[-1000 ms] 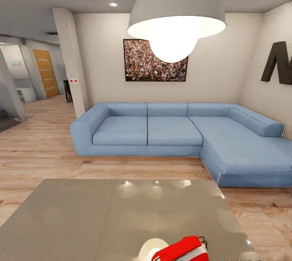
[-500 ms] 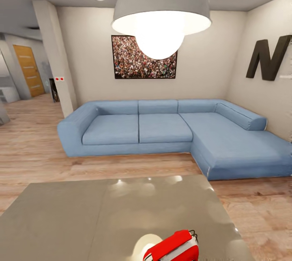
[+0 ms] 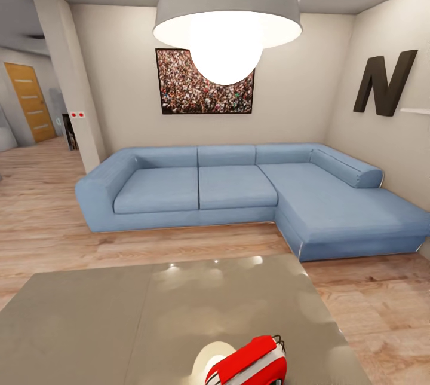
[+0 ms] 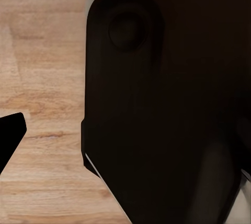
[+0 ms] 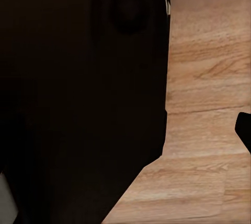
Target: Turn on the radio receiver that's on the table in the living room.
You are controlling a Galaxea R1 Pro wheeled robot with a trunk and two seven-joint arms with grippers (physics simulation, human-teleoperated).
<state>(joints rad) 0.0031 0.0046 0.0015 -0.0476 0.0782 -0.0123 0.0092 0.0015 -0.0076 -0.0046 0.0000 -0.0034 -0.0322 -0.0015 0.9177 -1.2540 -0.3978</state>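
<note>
The red radio receiver (image 3: 248, 364) lay tilted on the desk (image 3: 89, 313), at its near edge and right of its middle, probably nearer the right arm. Tool opening on either arm: could not tell.

I face a home living room. A long blue L-shaped sofa (image 3: 251, 193) stands against the far wall on a light wood plank floor (image 3: 36, 193). Above it hangs a framed crowd picture (image 3: 205, 83); a grey dome pendant lamp (image 3: 227, 8) hangs over a low glossy table (image 3: 119, 319). A dark letter N (image 3: 383, 83) decorates the side wall.
</note>
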